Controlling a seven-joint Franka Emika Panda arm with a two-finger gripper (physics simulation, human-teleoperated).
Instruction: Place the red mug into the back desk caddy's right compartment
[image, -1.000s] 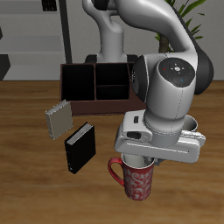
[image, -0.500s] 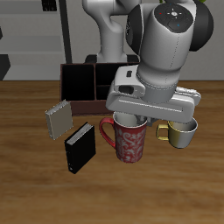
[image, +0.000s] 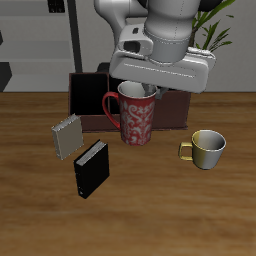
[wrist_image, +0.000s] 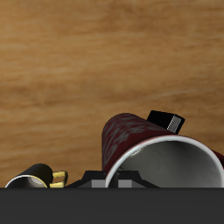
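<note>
The mug hangs in the air, clear of the counter, upright with its handle toward the grey book's side, and the tool is clenched on its rim, one finger seeming to reach inside the mouth. In the wrist view the mug shows its red flank and pale inside right under the tool, with bare wood far below, so nothing supports it but the grip. From where I stand it sits in front of the caddy, hiding its middle; the dark box lies long across the back of the counter, behind the mug. The right compartment is the wide end section, and I judge it to be the part covered by the mug and arm, so I cannot see its opening. The coming move turns on carrying the mug back and over that end, then lowering it straight down. The black book, the small grey book and the cream mug stand nearer the front, well apart from the path.
</note>
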